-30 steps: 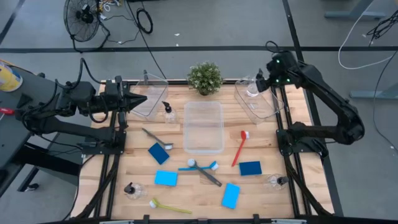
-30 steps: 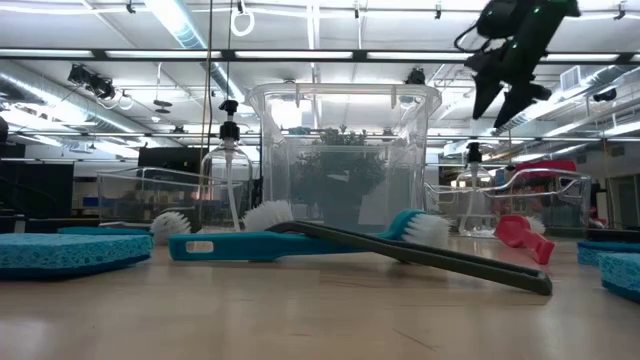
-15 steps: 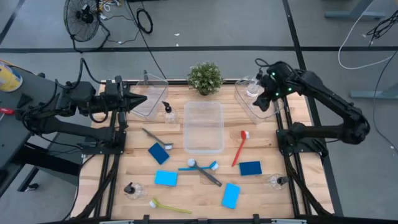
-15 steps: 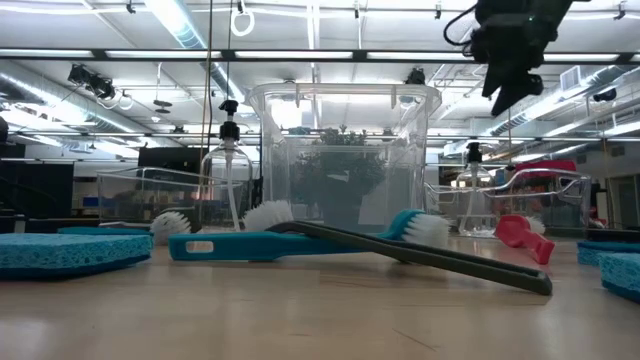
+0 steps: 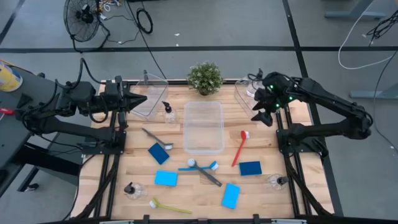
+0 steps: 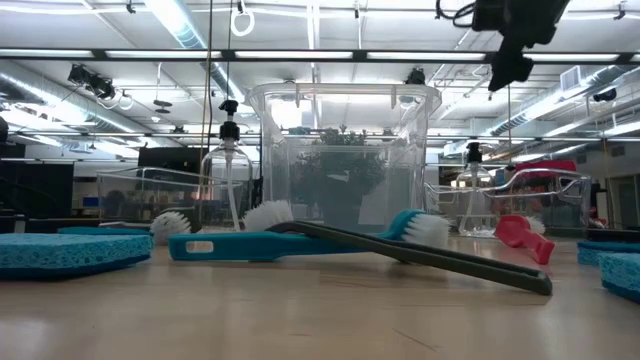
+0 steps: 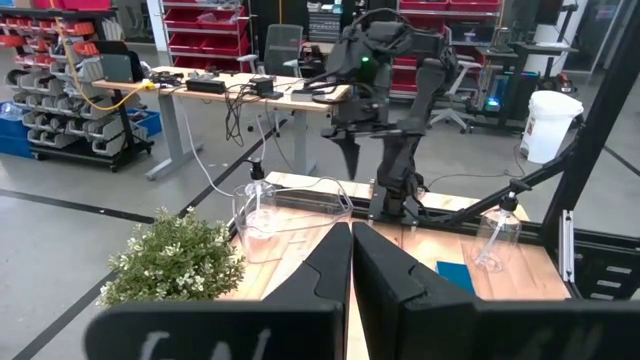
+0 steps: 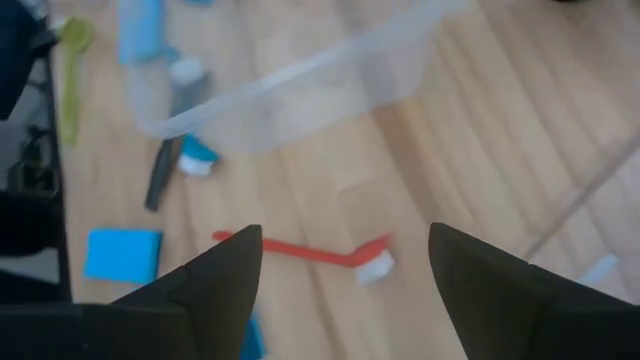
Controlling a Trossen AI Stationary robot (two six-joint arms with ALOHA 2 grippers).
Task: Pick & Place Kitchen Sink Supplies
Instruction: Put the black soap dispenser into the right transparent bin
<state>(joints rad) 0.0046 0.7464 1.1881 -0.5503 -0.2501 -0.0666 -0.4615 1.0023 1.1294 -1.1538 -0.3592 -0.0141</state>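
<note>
Reaching toward the red brush (image 5: 240, 147) right of centre, the empty right gripper (image 5: 262, 115), jaws wide, should straddle its handle squarely; left gripper (image 5: 138, 99) waits shut, upper left.

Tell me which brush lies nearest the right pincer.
The red brush, right of the middle bin. It lies just below the open right pincer; the grey, blue and yellow-green brushes lie farther left.

hidden: blue brush (image 6: 300, 243) handle behind grey brush (image 6: 420, 258) | cut off: sponge (image 6: 622, 272) at low view edge
</note>
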